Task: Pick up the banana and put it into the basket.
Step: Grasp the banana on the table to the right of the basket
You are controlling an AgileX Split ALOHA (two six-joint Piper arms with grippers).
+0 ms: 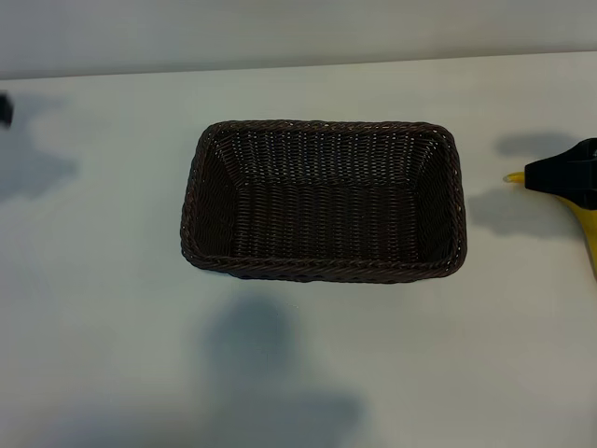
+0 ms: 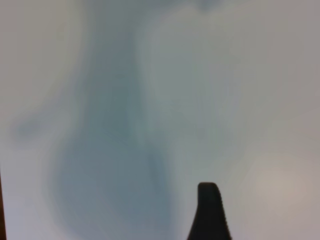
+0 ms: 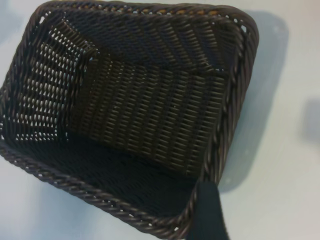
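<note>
The dark-brown woven basket [image 1: 322,201] stands in the middle of the white table with nothing inside it; the right wrist view also takes in the basket [image 3: 135,115]. At the far right edge lies the yellow banana [image 1: 589,235], its pointed stem toward the basket. My right gripper [image 1: 565,177] covers the banana's middle; whether it touches the banana I cannot tell. In the right wrist view one black finger [image 3: 209,212] shows beside a basket corner, with no banana by it. Only a dark bit of my left gripper [image 1: 5,110] shows at the far left edge, open over bare table, one finger [image 2: 210,212] visible.
The white table [image 1: 112,308] runs wide on all sides of the basket. Soft arm shadows fall in front of the basket and at both sides. A wall line runs along the back edge.
</note>
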